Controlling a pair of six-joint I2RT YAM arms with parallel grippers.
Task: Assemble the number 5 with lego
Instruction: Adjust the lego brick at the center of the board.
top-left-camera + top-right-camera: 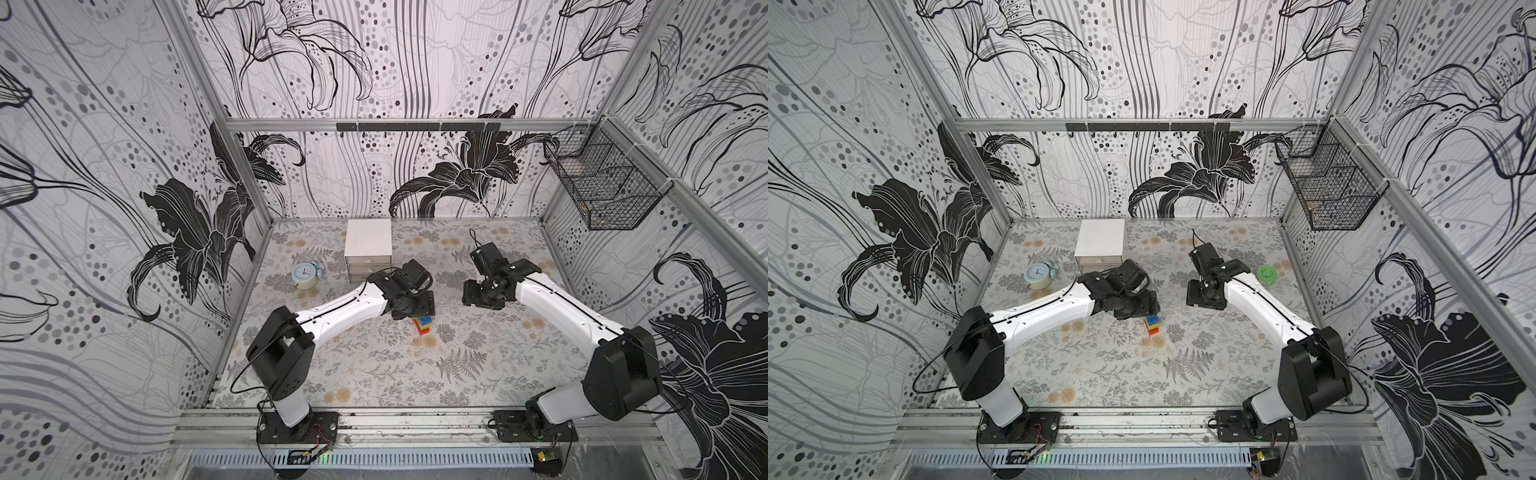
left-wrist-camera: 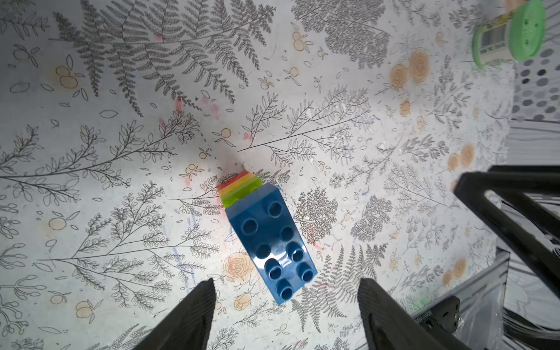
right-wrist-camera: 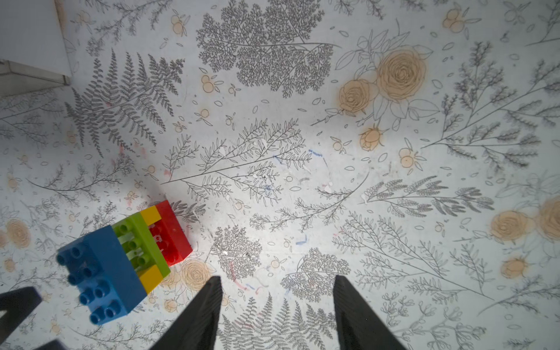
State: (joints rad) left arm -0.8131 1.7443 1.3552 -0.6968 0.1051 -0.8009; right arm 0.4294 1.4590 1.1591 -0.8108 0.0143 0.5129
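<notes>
Left wrist view: black left gripper [image 2: 286,283] hangs spread wide above the upright plastic-brick number 5 [image 2: 266,239] (blue on top, red at bottom), which stands untouched on the fern-printed tabletop [image 2: 121,181] just ahead of its fingertips. Farther off, the black right gripper [image 3: 277,278] gapes empty, the number 5 off to its side.

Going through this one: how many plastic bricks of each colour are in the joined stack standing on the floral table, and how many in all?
Blue studded plastic brick: 1
Lime-green studded plastic brick: 1
Red studded plastic brick: 1
Small yellow plastic bricks: 2
Total: 5
</notes>
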